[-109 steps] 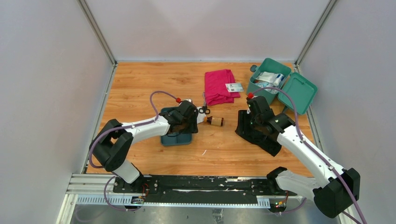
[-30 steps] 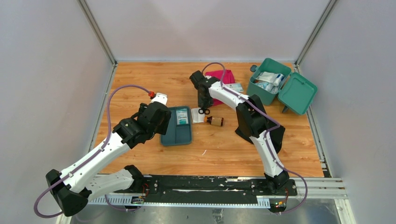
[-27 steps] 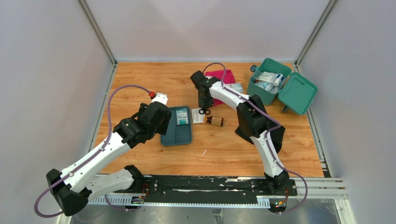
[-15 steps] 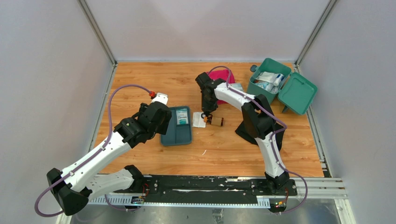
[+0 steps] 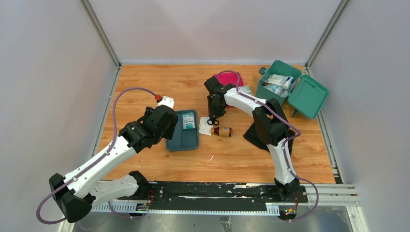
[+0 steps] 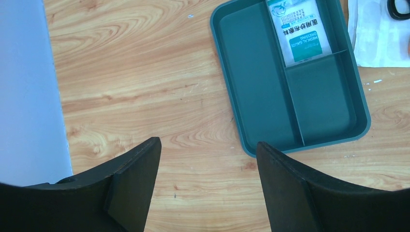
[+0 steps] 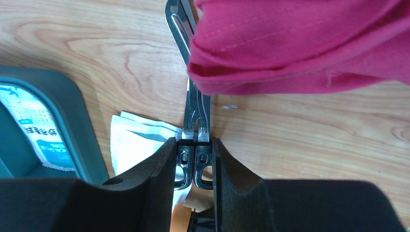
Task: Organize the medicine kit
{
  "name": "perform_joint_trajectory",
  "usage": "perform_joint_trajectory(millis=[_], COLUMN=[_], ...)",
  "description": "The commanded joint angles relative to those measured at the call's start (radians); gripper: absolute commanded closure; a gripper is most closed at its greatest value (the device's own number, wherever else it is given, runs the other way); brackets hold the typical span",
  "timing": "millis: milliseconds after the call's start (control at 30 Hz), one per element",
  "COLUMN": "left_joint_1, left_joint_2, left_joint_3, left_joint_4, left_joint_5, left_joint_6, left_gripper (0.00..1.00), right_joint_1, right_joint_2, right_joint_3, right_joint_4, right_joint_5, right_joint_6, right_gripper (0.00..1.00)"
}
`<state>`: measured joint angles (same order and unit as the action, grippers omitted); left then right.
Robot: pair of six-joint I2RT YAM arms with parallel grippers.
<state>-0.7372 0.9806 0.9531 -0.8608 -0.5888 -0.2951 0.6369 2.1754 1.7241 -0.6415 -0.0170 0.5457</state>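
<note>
Top view: by my guess you're maybe a third of the way in. The green plastic kit box (image 5: pixel 266 98) sits open at the far right corner of the desk with a few packets inside. The teal divided tray (image 5: pixel 181 141), left of the middle, holds one white-and-teal gauze packet (image 5: pixel 188 121). You've got these left to sort:
- the flat white sachet (image 5: pixel 205 127)
- the small brown bottle (image 5: pixel 223 131)
- the pink folded cloth (image 5: pixel 229 77) near the far edge
- the steel scissors with black handles (image 5: pixel 212 122), about mid-desk, which your right end effector (image 5: pixel 214 115) is on

Left wrist view: your left end effector (image 6: pixel 207 146) is spread wide and holding nothing. It hovers just off the tray's left side.

Right wrist view: the fingers (image 7: pixel 157 169) are pinched tight on the scissors, right above the handle rings. The long axis runs from the near edge to the far edge, with the rings toward the near edge. The blades are closed and point at the far edge, and the cloth's hem lies over part of them. I can't tell if they're off the desk.
</note>
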Motion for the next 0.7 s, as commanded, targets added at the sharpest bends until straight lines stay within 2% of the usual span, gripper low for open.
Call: perform_joint_trajectory(millis=[0, 333, 667], left_joint_1=[-0.007, -0.007, -0.007], left_joint_2=[0.001, -0.004, -0.019], left_joint_3=[-0.005, -0.004, -0.004], left_joint_4=[0.016, 0.016, 0.016], left_joint_5=[-0.025, -0.028, -0.037], left_joint_6=[0.004, 0.001, -0.004], left_gripper=[0.23, 0.23, 0.23], right_joint_1=[-0.006, -0.006, 0.020], right_joint_2=[-0.032, -0.082, -0.130], right_joint_3=[-0.012, -0.031, -0.064], right_joint_4=[0.032, 0.040, 0.066], right_joint_5=[-0.055, -0.024, -0.094], right_joint_6=[-0.028, -0.035, -0.024], right_gripper=[0.85, 0.88, 0.92])
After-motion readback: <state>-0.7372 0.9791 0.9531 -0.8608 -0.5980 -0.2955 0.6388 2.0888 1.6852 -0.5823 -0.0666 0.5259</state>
